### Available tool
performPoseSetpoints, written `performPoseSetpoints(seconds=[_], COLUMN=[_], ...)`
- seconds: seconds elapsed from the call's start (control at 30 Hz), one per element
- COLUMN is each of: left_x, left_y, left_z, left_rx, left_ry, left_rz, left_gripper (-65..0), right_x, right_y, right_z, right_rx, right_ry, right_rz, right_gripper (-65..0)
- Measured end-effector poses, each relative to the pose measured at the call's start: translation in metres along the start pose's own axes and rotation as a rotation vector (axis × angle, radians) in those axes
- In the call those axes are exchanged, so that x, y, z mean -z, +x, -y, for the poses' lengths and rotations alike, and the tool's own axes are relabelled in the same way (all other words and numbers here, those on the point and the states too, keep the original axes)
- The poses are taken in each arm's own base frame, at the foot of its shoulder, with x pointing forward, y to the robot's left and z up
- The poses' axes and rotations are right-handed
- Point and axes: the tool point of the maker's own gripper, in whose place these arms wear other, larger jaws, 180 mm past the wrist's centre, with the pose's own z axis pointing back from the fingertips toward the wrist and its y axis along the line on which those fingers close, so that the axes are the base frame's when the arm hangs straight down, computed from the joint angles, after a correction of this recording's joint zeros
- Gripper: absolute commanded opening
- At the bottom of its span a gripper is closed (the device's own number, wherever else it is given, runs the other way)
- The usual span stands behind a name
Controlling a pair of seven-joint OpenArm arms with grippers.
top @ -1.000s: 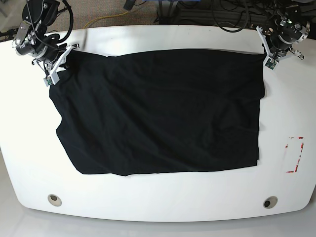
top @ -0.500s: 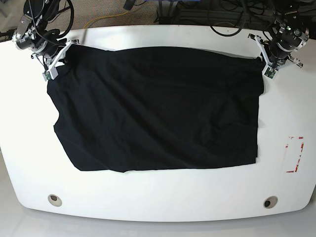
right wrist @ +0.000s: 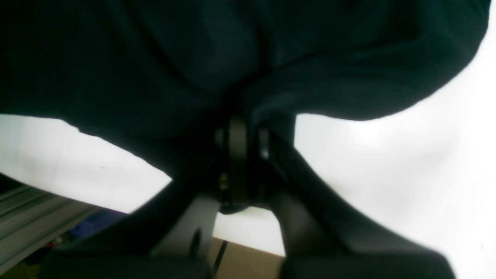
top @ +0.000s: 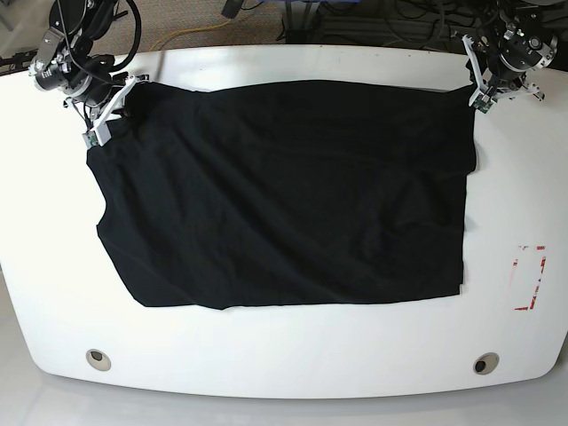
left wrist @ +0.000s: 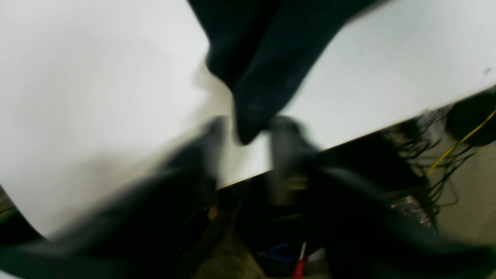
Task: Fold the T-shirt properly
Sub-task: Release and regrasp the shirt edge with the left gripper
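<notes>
The large black soft-fabric T-shirt [top: 284, 191] lies spread across my white oval table [top: 284, 355]. My right gripper [right wrist: 240, 128] clamps its ten-o'clock corner; my left gripper [left wrist: 244, 133], at two o'clock, stands parted around a fabric tip. Red-marked rectangle [top: 530, 278] at four o'clock, cables [top: 408, 27] beyond.

A white table [top: 293, 368] with two round holes [top: 98, 358] stands before a cable-strewn floor [top: 204, 22].
</notes>
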Motion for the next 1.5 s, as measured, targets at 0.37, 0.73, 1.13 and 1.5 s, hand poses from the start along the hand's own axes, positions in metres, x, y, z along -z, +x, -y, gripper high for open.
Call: performPoseSetpoints(seconds=[0.37,0.73,1.13,1.5], left_x=[-0.002,-0.004,-0.006,0.002], left_y=[0.015,0.029,0.046,0.053], left_z=[-0.003,-0.028,-0.029,0.002], left_rx=[-0.008,-0.037,0.146,0.226], left_ry=[-0.027,0.017,-0.054,-0.141], left_rz=[0.061,0.052,0.029,0.03], left_gripper=[-31.2,-31.1,-17.4,-17.2], right_x=[0.001,0.0,0.005,0.005], right_y=[0.0,0.0,-0.001,-0.001], right_z=[-0.001,-0.001,-0.01,-0.01], right_rx=[0.003,0.005,0.029,0.029], right_ry=[0.003,0.001,0.022,0.021], right_rz=[0.001,0.002,0.014,0.013], right_gripper=[-65.0,-65.0,-65.0,-65.0])
